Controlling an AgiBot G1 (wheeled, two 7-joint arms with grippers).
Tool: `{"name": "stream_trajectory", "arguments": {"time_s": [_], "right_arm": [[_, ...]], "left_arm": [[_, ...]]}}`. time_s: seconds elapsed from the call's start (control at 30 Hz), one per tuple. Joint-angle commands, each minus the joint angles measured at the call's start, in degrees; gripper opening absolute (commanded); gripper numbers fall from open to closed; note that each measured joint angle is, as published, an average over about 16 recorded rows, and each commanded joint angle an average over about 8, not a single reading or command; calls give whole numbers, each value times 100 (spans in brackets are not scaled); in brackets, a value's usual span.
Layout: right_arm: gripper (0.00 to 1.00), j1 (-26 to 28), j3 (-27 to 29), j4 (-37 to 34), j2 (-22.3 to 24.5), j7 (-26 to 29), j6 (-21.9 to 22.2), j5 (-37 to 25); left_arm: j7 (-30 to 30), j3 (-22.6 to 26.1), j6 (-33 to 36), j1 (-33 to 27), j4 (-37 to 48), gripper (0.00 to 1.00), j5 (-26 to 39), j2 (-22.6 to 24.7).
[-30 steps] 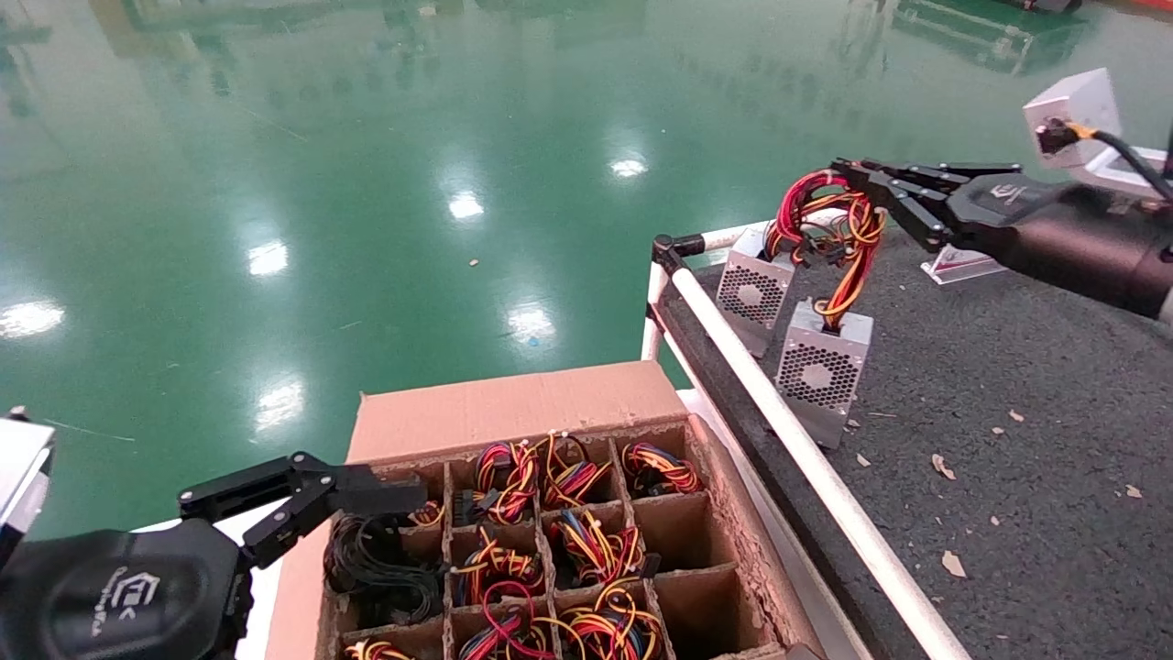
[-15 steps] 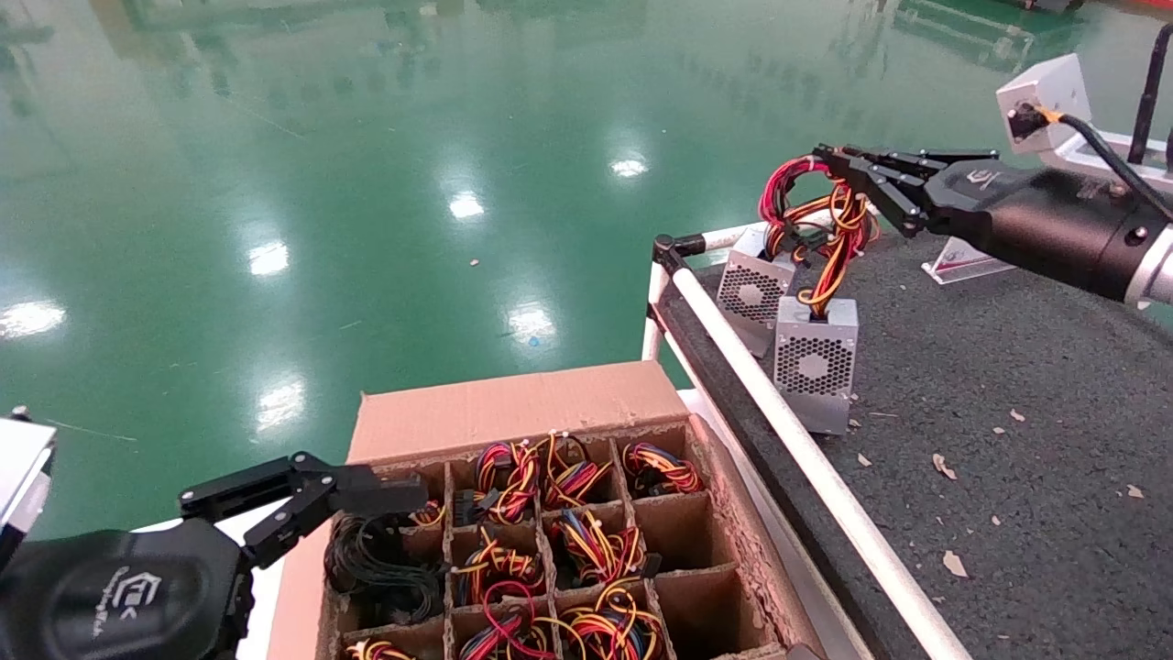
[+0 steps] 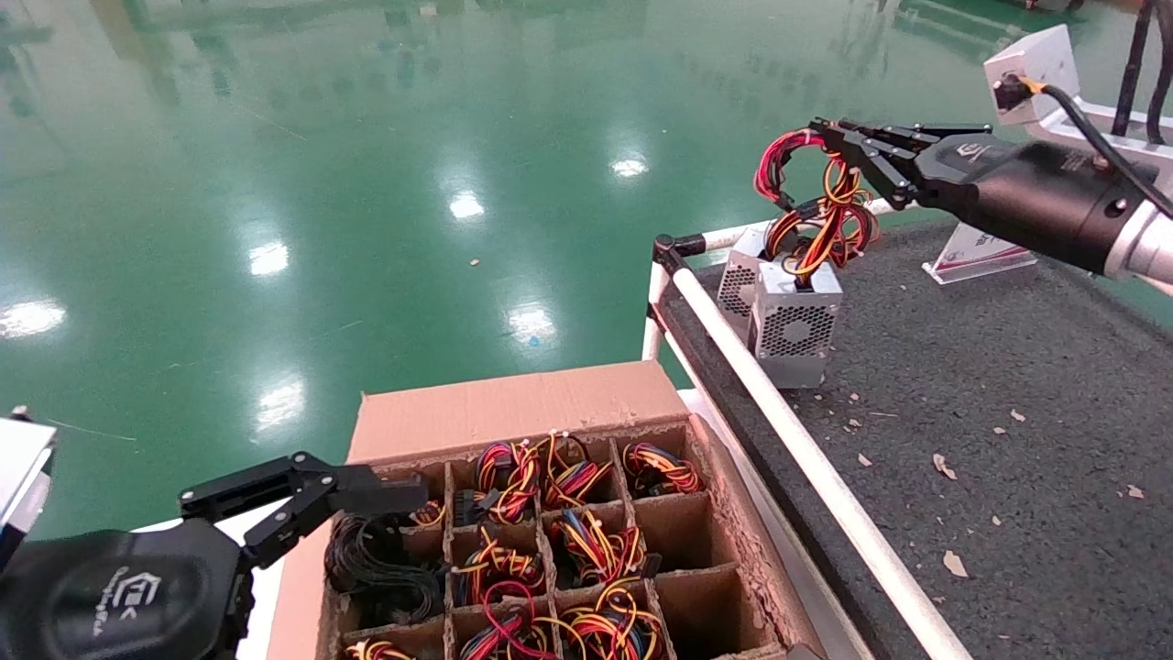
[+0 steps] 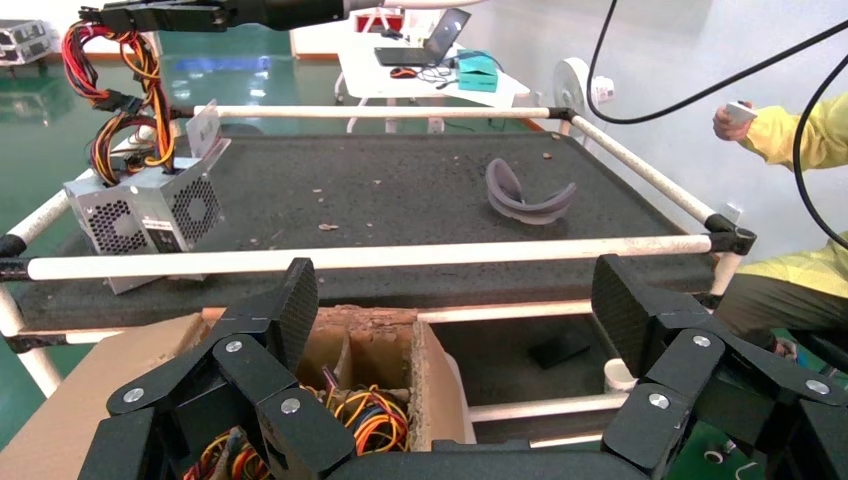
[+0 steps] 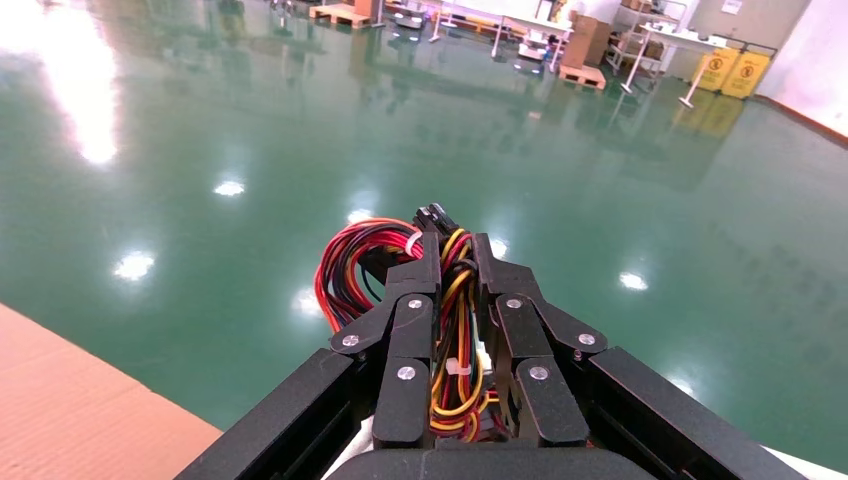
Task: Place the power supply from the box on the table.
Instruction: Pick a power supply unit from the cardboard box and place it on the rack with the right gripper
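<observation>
Right gripper (image 3: 829, 137) clamped on power supply (image 3: 794, 326) wires, above table (image 3: 990, 385).

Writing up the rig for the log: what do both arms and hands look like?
Both matte black with linked, screw-studded fingers. Right hand sits on a glossy black wrist with a white logo, silver collar, white camera block and black cable. Left hand has a black housing with a white logo.

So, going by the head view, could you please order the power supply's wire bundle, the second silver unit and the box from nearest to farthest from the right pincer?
1. Wire bundle: clamped in the right pincer.
2. Second silver unit: below, at the table's corner.
3. Box: off the table, near the left pincer.
</observation>
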Motion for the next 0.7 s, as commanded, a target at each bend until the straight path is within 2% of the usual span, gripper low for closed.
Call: {"name": "stream_trajectory", "arguments": {"time_s": [0.03,0.5,0.53,0.7], "right_arm": [[0,2,-2,-1,-25,-19,60,-3],[2,-185,-11,-11,-142,-199,282,-16],[10,-188,-13,-9,-140,-203,282,-19],[73,-196,-33,-4,-135,-243,318,-40]], "left_arm": [[0,0,0,0,0,100,0,0],[0,1,0,0,0,100,-1,0],[0,1,0,0,0,100,-1,0],[1,1,-1,1,1,100,-1,-1]]}}
